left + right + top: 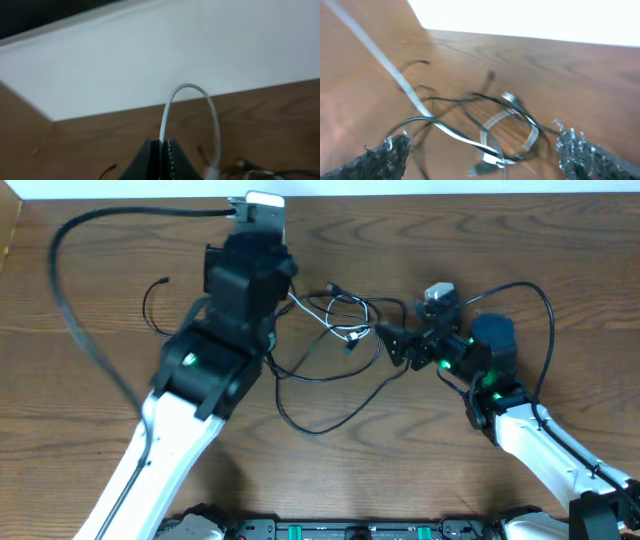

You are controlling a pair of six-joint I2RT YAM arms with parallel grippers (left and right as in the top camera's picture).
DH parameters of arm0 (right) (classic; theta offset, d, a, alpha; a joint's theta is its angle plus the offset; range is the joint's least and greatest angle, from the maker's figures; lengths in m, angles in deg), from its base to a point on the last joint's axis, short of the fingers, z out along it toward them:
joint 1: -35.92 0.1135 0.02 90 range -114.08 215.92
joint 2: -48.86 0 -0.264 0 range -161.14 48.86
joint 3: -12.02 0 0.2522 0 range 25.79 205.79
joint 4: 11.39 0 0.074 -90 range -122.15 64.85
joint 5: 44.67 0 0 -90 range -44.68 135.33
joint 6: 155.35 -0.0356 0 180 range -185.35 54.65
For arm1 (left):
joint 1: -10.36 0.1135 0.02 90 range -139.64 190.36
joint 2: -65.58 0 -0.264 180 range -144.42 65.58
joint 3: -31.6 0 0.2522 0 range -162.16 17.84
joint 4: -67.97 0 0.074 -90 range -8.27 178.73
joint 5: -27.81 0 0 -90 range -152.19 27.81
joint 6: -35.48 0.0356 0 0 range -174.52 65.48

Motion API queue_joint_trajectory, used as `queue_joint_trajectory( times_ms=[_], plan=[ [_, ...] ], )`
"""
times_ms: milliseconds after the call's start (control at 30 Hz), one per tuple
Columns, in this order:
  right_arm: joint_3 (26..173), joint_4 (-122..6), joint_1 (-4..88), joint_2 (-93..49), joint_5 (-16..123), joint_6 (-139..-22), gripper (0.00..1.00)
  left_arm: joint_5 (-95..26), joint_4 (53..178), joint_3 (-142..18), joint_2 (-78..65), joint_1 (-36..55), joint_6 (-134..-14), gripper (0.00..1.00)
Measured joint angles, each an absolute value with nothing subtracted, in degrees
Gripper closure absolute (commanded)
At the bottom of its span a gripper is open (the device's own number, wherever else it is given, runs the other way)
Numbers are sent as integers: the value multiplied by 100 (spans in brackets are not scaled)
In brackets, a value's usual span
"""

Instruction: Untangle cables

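Observation:
A tangle of thin black cables (pixel 335 320) with one white cable (pixel 318 315) lies at the table's middle, with a long black loop (pixel 330 395) trailing toward the front. My left gripper (pixel 163 150) is shut on the white cable (pixel 192 97), which arches up from its jaws; in the overhead view the arm hides the jaws. My right gripper (pixel 395 340) is open just right of the tangle. In the right wrist view its fingers (pixel 480 150) straddle the knot of black and white cables (pixel 495 130) without touching it.
The end of a black cable (pixel 152 305) lies at the left. Thick black robot cords run at the top left (pixel 70 300) and right (pixel 530 310). A white wall (pixel 150 60) borders the table's far edge.

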State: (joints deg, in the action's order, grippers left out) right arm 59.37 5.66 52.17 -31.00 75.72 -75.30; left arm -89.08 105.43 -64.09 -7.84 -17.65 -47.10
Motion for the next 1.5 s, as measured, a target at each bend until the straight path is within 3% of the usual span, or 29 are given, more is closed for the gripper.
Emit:
queue_joint_trajectory(
  times_ms=[433,800,1200,1500],
  plan=[
    [5937,1292,6186,-3189,7583,-7174,6,-6373,9905,-6414,289,-1765,-5073,93],
    [5937,2784,6754,-3602,7095,-7314,7,-4996,9704,-6418,363,-1765,-5941,93],
    [5950,2876,6815,-4088,5956,-7441,8,-3245,8799,-6418,-194,-1765,-7254,93],
    [5976,2159,6743,-4933,5030,-7495,13,-3230,8662,-6418,-146,-1754,-7364,93]
  ],
)
